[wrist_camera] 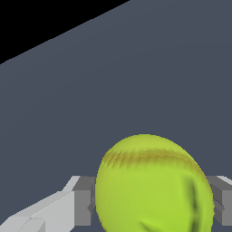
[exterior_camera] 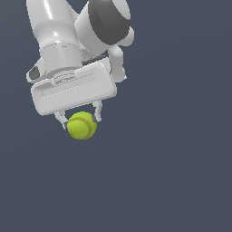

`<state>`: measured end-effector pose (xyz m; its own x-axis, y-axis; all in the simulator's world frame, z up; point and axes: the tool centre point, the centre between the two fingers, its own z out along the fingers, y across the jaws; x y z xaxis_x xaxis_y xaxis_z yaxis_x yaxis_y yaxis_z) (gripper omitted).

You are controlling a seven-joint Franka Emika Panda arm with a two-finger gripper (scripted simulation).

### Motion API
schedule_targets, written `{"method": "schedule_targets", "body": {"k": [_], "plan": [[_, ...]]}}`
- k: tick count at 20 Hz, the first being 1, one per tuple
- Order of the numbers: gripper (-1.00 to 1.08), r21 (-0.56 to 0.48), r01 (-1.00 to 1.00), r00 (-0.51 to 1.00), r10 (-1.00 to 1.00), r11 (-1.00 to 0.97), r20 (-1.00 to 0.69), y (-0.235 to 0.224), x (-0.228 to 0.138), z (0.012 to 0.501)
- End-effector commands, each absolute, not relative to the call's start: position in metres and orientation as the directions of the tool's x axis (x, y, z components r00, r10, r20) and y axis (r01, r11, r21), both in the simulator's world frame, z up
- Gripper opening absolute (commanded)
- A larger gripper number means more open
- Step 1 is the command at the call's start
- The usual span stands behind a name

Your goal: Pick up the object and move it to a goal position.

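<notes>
1. Yellow-green ball (exterior_camera: 82,125) with thin reddish seams sits between the two fingers (exterior_camera: 97,111) of the white gripper (exterior_camera: 79,118), directly under the gripper body.

2. Jaws: pinching the ball. In the exterior view one finger lies against each side of it; in the wrist view grey pads (wrist_camera: 84,201) flank the ball (wrist_camera: 154,186) on both sides with no gap showing.

3. Ball is narrower than the gripper body, so the fingers stand fairly close together under the wide palm.

4. Grip looks to run across the ball's widest part. My reading: this keeps a round thing from squirting out upward or downward as the arm carries it.

5. Arm (exterior_camera: 54,31) comes in from the upper part of the exterior view, tilted, hand turned so the fingers point down and slightly toward the exterior view's right.

6. Cannot tell whether the ball touches the tabletop (exterior_camera: 172,172) or hangs above it; no shadow or contact line shows on the flat blue-grey surface.

7. Orientation: a sphere, so no long axis and no real pointing direction. Only cue is the seam, a curved stitch line across the side facing the exterior camera, and an arc across the upper part in the wrist view.

8. No goal marker visible in either view; judging by the grip, pick-up is secured and the carry remains.
</notes>
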<state>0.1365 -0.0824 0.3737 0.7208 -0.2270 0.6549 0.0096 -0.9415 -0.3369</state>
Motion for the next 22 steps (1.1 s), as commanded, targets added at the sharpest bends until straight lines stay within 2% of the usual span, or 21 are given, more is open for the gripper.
{"method": "schedule_targets", "body": {"k": [1,12,22], "plan": [[-1.0,-0.344,0.04,0.695,-0.221,-0.938,0.684,-0.089,0.139,0.395],[-1.0,-0.364,0.142,0.603,-0.211,-0.921,0.769,-0.112,0.142,0.461],[-1.0,-0.369,0.173,0.574,-0.21,-0.913,0.791,-0.121,0.141,0.481]]}}
